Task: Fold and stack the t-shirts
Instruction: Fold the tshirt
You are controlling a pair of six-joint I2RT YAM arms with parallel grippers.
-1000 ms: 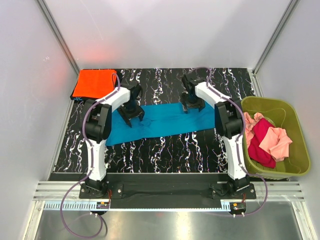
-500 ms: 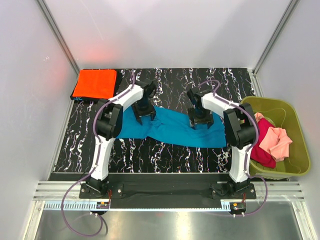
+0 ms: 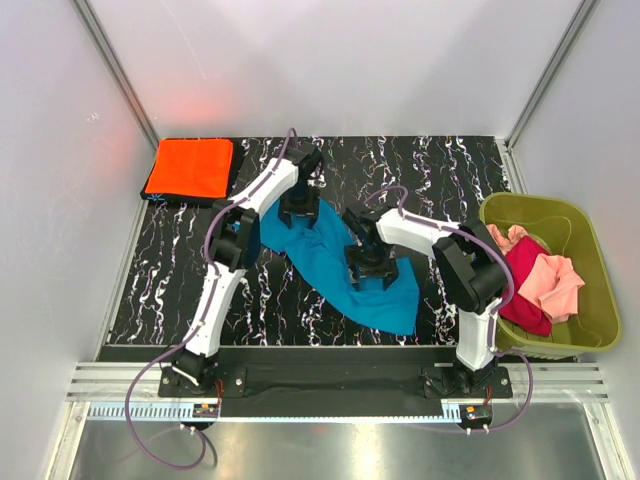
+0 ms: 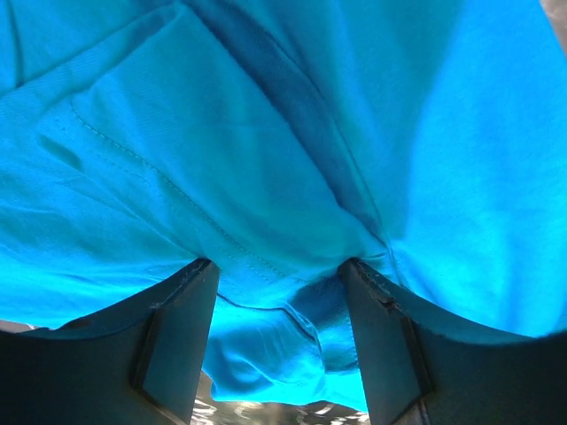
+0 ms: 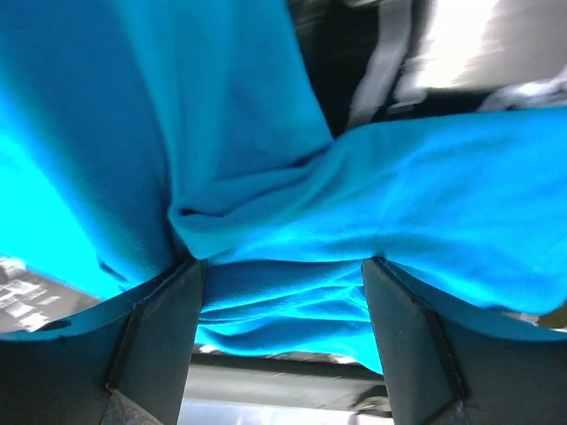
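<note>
Teal-blue t-shirt [image 3: 322,258] lies mid-table, crumpled into a diagonal band running from far-left down to near-right, not folded. Table [image 3: 160,270] is black with white marbling.

Left arm [image 3: 212,300] reaches out to the far-left end of the shirt. Left jaws point down onto it, part open around a bunch of the teal cloth. Left wrist view: dark fingers [image 4: 177,336] sit either side of a wad of fabric, with a stitched seam crossing just above them and cloth filling the gap.

Right arm [image 3: 478,330] bends inward toward the middle of the table. Right jaws are down on the middle of the shirt, spread wide over a thick fold. Right wrist view: fingers [image 5: 159,328] flank a ridge of teal cloth, with more cloth draped past both sides. The near-right end of the shirt lies loose on the table beyond the right jaws.

Orange t-shirt [image 3: 190,167] is folded into a flat, neat rectangle at the far-left corner of the table, apart from the teal one.

Olive-green bin [image 3: 545,206] stands at the right edge of the table. Inside, a pink t-shirt [image 3: 552,285] and a magenta-red t-shirt [image 3: 522,262] lie heaped and unfolded, pink partly over the red. More pink cloth shows at the bin's far-left inner side.
</note>
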